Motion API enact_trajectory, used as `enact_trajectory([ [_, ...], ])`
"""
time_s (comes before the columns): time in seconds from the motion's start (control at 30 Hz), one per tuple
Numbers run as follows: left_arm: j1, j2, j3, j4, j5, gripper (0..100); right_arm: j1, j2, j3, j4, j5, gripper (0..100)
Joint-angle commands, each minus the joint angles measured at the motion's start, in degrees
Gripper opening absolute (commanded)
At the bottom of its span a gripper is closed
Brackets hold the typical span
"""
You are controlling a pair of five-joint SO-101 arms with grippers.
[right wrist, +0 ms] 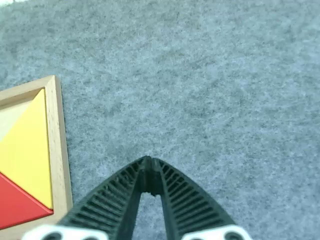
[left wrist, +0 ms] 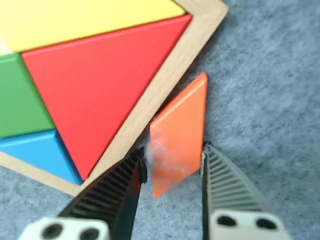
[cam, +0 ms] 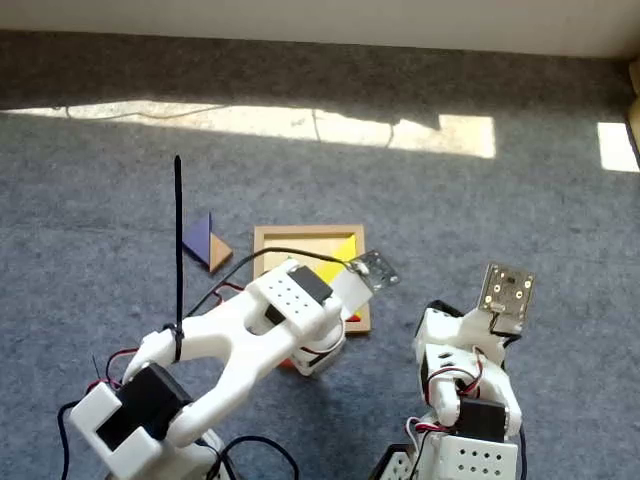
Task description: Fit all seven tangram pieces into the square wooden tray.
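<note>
The square wooden tray (left wrist: 172, 70) holds a yellow piece (left wrist: 85, 20), a large red triangle (left wrist: 100, 85), a green piece (left wrist: 20, 100) and a blue piece (left wrist: 35, 150). Just outside the tray's rim stands an orange piece (left wrist: 180, 130) on edge, with my left gripper (left wrist: 173, 152) part open around it. In the high view the left arm (cam: 285, 310) covers much of the tray (cam: 260, 236). A purple triangle (cam: 197, 237) and a tan piece (cam: 219, 252) lie on the carpet left of the tray. My right gripper (right wrist: 149, 166) hangs shut and empty over bare carpet beside the tray's corner (right wrist: 59, 150).
Grey carpet surrounds the tray. The right arm (cam: 465, 375) sits folded back at the lower right. A black cable (cam: 178, 230) rises upright near the loose pieces. A sunlit strip (cam: 300, 125) crosses the far carpet.
</note>
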Motion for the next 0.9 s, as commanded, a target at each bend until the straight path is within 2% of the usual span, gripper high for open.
enact_trajectory([
  [0.0, -0.5, 3.6, -3.2, 0.7, -0.3, 19, 0.6, 0.1, 7.9, -1.5, -0.4, 0.5],
  [0.1, -1.2, 10.1, -9.5, 5.6, -0.2, 19, 0.6, 0.1, 7.9, -1.5, -0.4, 0.5],
  [0.23, -1.0, 13.1, -12.6, 7.1, 0.8, 19, 0.6, 0.1, 7.9, -1.5, -0.4, 0.5],
  [0.53, 2.0, -4.3, -9.9, 12.8, 1.9, 19, 0.6, 0.1, 7.9, -1.5, -0.4, 0.5],
  [0.63, 1.8, -8.9, -7.8, 12.5, 1.6, 19, 0.6, 0.1, 7.9, -1.5, -0.4, 0.5],
  [0.87, 1.7, -6.8, -5.1, 11.5, -0.6, 22, 0.7, 0.1, 7.9, -1.5, -0.4, 0.5],
])
